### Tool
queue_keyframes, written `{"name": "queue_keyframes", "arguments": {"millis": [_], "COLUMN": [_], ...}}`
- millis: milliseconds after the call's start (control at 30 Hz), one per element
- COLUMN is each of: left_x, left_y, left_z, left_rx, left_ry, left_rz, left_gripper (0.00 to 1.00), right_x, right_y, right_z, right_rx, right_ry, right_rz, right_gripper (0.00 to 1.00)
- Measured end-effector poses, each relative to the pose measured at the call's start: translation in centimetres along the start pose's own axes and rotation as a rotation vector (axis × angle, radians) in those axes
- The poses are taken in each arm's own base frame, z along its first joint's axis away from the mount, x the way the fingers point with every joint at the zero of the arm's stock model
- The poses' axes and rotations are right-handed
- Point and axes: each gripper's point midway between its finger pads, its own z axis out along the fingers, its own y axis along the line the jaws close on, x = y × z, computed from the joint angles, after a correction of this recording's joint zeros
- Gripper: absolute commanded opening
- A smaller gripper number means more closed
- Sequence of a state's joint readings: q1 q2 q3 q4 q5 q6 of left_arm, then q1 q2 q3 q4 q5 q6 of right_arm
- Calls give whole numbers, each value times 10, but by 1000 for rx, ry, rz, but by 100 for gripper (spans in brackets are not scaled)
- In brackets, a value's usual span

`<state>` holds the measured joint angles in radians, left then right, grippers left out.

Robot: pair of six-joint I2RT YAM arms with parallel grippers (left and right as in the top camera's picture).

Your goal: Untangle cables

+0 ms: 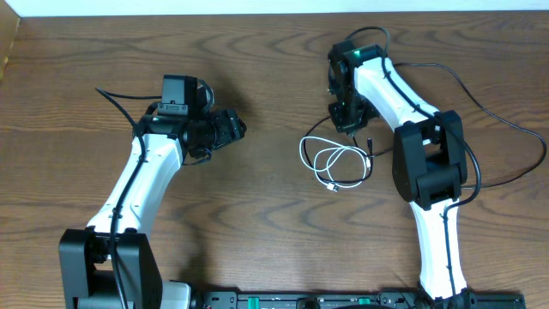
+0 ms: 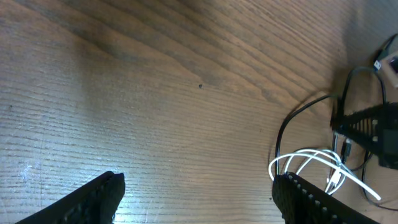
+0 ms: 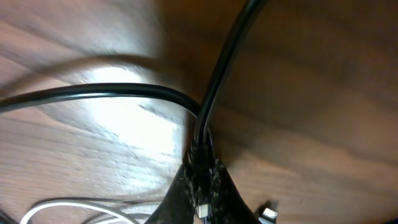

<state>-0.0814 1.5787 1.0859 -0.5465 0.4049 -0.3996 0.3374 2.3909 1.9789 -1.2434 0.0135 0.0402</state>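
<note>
Closest in the right wrist view, the right gripper (image 3: 200, 177) is seen with its 2 dark, ribbed fingertips pressed together, and the black cable (image 3: 214, 87) is pinched between them. 2 smooth, glossy, round strands of it are seen leaving the tips, 1 rising steeply toward the top edge and 1 arching away to the left. Beyond the tips, a thin pale curve of the white cable (image 3: 68, 202) is seen at the lower left, and a small plug (image 3: 268, 214) at the lower right is too blurred for its cable to be told. In the left wrist view the left gripper (image 2: 199, 182) is spread wide above bare wood, with nothing between its 2 black, finely grooved fingers (image 2: 99, 196). Past the right-hand finger the white cable is laid in slender overlapping loops, and the black cable is curved up around them. From overhead, both cables are found together on the table (image 1: 257, 206), a brown wood-grain surface, right of centre and just below the right gripper. The white one is coiled in rough rings, with the black one passing along their right side. The left gripper is well apart from them, to the left.
</note>
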Motion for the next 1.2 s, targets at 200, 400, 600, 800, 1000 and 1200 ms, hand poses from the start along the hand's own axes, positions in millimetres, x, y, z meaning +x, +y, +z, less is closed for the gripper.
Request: {"name": "queue_keyframes", "arguments": {"millis": [200,400,600,800,1000,1200], "left_x": [0,1,-2,-4,5,28], "left_y": [0,-5,-20,-39,-81,-142], "left_z": [0,0,-1,2,30,86], "left_rx": [-1,26,109,153,199,292], "left_ry": [1,6,5,-15,-34,-72], "left_rz": [0,3,20,61,191,324], "left_gripper": [80,81,73,50,63,70], "right_x": [-34,-26,17,21,17,19], "right_y": [7,18,24,23,14,5], "right_z": [-90,-284,-397,-397,-387,-382], "right_rx": [-40,-113,-156,-161,-157,-155], "right_ry": [-290,-801,-1106,-1101,-1073,-1053], "right_rz": [-58,-110,-157,-159,-138,-120], "right_gripper": [1,1,1,1,1,1]}}
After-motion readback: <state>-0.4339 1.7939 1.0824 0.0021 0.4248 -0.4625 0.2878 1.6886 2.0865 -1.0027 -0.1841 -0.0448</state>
